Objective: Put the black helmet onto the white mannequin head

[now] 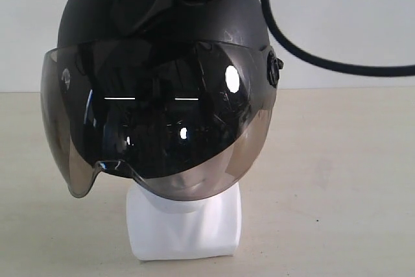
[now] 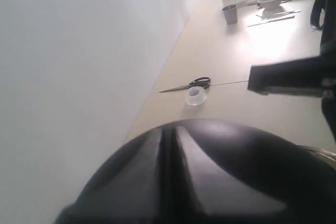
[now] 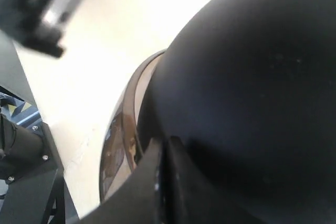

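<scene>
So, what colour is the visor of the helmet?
The visor of the black helmet is smoky brown-grey, darker in the middle. The exterior view shows it best.

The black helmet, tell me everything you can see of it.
The black helmet is a matte, rounded shell with a smoky brown see-through visor, pivoted on side knobs and lowered. It sits upright over the white mannequin head, covering all but the neck and base. The glossy visor shows bright reflections. A dark robot part rests against its crown.
</scene>
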Action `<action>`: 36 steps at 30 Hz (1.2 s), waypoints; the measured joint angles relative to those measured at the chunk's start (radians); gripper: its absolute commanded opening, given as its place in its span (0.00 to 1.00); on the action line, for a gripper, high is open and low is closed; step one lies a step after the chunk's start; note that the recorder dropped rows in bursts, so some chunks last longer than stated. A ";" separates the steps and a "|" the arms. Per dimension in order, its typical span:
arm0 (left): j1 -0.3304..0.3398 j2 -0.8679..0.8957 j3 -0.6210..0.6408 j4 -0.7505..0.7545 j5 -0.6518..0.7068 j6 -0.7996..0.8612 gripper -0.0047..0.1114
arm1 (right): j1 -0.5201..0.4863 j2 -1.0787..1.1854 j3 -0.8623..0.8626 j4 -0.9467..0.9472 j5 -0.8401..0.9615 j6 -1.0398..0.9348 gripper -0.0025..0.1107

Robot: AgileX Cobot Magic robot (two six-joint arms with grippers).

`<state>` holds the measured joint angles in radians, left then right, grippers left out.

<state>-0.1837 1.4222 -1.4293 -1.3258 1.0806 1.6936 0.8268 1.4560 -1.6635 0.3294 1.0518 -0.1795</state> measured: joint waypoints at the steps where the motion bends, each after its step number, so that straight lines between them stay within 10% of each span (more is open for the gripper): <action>1: 0.015 0.014 0.010 -0.032 0.026 0.026 0.08 | 0.000 -0.002 0.000 -0.004 0.002 0.000 0.02; 9: 0.069 0.103 0.023 -0.257 0.133 0.159 0.08 | 0.000 -0.007 0.000 -0.010 0.006 0.009 0.02; 36: 0.005 0.179 0.023 -0.255 0.141 0.199 0.08 | 0.000 -0.007 0.000 -0.005 0.003 0.012 0.02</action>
<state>-0.1783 1.6011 -1.4060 -1.5806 1.2215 1.8926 0.8268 1.4492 -1.6635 0.3248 1.0546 -0.1680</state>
